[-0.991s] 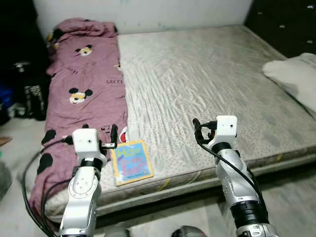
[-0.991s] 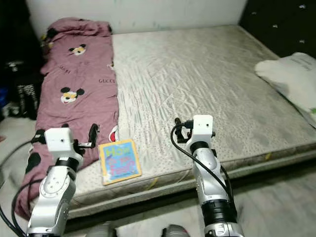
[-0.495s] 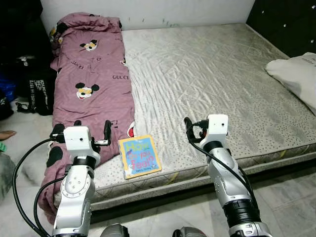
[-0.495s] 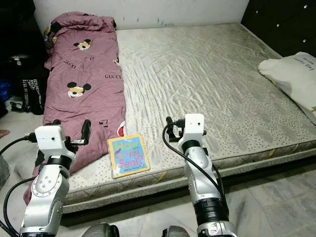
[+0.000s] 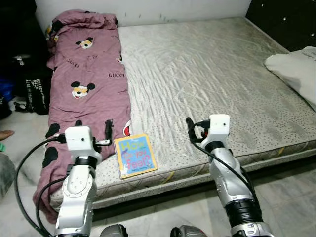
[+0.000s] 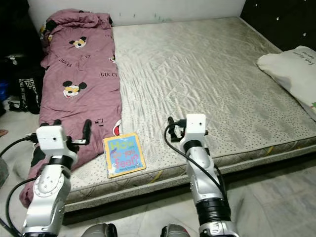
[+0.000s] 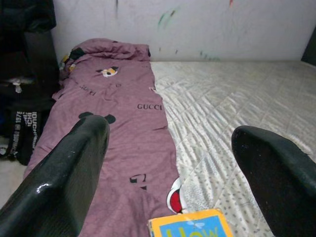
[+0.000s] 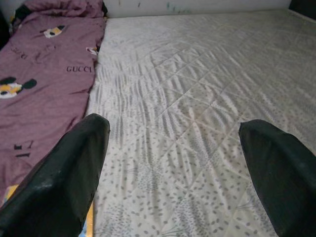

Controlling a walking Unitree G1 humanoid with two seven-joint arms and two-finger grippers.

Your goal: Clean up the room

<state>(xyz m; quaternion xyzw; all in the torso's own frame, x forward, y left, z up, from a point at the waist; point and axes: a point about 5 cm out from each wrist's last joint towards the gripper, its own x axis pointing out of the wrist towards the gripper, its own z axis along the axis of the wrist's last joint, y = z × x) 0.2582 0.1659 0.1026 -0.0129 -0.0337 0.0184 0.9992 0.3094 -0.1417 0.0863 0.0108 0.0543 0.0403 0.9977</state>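
book [image 5: 135, 155]: a thin picture book with a blue cover and yellow border, lying flat and face up near the front edge of the bed, just beside the hem of the quilt; a loose item of the sort the tidying calls for, and the nearest one to the robot.
left tool [image 5: 92, 134]: raised just short of the bed edge, next to the book and over the quilt's lower end; fingers spread wide, holding nothing; in the wrist view the book's top edge sits between the two fingers [image 7: 64, 173], so the tool looks lined up for it.
right tool [image 5: 196, 130]: held up over the front strip of the mattress, well apart from the book; fingers spread, empty; it looks poised rather than engaged.
quilt [image 5: 86, 79]: mauve cover printed with cartoon mouse faces, stretched lengthwise along the bed's left side, bunched at the far end and spilling over the front corner toward the floor; likely needs folding or straightening.
mattress [image 5: 207, 74]: pale quilted surface, bare across its middle.
pillow [image 5: 294, 74]: white, at the bed's right edge, partly cut off by the frame.
bags [image 5: 29, 84]: dark items on the floor to the left of the bed, detail unclear.
stage, judged: approach to the book; no contact yet.
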